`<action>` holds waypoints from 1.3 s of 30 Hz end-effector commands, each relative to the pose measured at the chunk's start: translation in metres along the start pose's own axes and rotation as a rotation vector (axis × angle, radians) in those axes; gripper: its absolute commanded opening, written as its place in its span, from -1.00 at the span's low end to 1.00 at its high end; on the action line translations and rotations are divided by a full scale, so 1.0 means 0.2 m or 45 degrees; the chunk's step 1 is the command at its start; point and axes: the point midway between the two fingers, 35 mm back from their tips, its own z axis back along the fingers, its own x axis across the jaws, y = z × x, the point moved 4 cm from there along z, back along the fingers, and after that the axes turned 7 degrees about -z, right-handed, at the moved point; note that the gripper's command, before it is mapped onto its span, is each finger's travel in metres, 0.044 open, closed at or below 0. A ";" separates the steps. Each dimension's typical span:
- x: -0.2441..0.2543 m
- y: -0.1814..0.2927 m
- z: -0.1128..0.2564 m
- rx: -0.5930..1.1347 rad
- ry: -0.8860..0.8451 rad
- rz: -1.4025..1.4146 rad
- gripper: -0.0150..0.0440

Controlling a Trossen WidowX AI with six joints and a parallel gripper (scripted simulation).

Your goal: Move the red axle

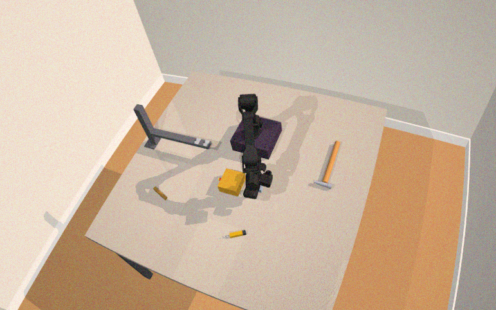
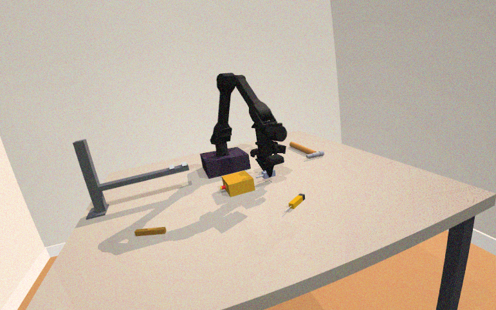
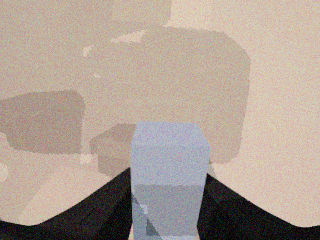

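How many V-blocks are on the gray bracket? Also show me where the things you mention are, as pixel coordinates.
2. Both are on the bracket [image 1: 172, 136] [image 2: 137, 179]: the outer V-block [image 1: 206, 143] [image 2: 184, 164] near the horizontal bar's free end, the inner V-block [image 1: 198, 141] [image 2: 171, 167] slightly closer to the post.

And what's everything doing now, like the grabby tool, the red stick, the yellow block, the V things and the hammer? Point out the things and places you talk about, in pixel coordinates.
Tool [image 1: 257, 191] [image 2: 269, 175] [image 3: 164, 178]: shut on a pale blue piece [image 2: 272, 173] [image 3: 170, 162].
Red axle [image 1: 219, 179] [image 2: 224, 187]: poking partly out of the yellow block.
Yellow block [image 1: 231, 181] [image 2: 238, 184]: on the table.
V-blocks [image 1: 202, 141] [image 2: 171, 167]: no axle in them.
Hammer [image 1: 331, 161] [image 2: 302, 147]: lying down.
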 end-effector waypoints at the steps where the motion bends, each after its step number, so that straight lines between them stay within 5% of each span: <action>1: -0.01 -0.01 0.03 -0.005 0.005 -0.005 -0.49; 39: 0.00 0.00 0.32 -0.004 0.005 -0.005 -0.49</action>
